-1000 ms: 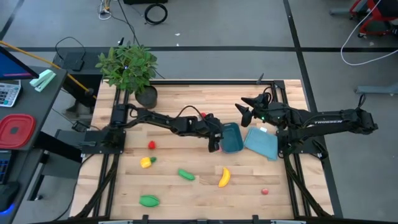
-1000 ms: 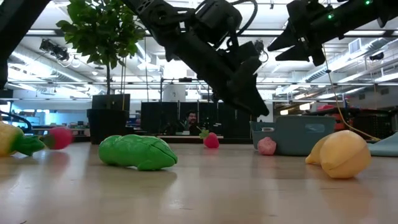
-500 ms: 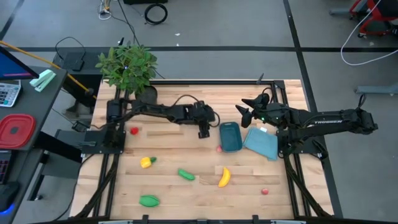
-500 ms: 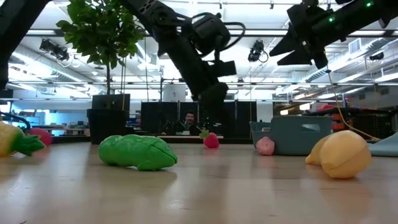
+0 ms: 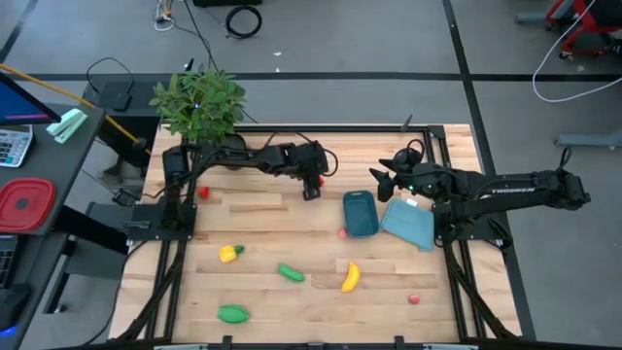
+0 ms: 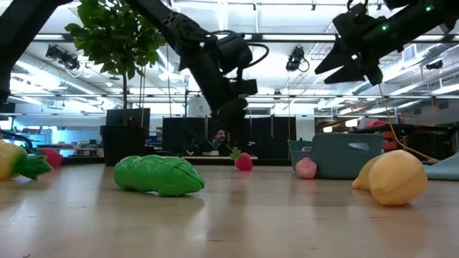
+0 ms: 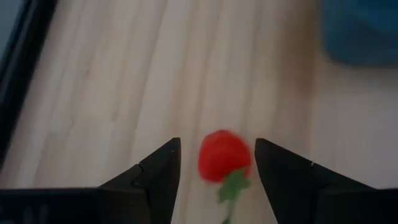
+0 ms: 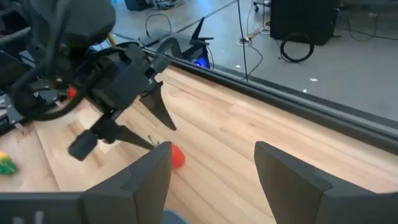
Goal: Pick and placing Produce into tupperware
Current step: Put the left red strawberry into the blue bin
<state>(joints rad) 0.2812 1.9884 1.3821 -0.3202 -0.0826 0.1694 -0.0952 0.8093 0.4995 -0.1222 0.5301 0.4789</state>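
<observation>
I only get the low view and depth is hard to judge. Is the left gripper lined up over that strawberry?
Observer: Yes. In the left wrist view the left gripper is open, with the strawberry framed between its fingers, not gripped.
Operator: Anything in the tub yet?
Observer: From above, the tub looks empty. A pink piece lies on the table beside it.
Operator: And the right gripper?
Observer: The right gripper is open, raised, just beyond the tub's far end.
</observation>
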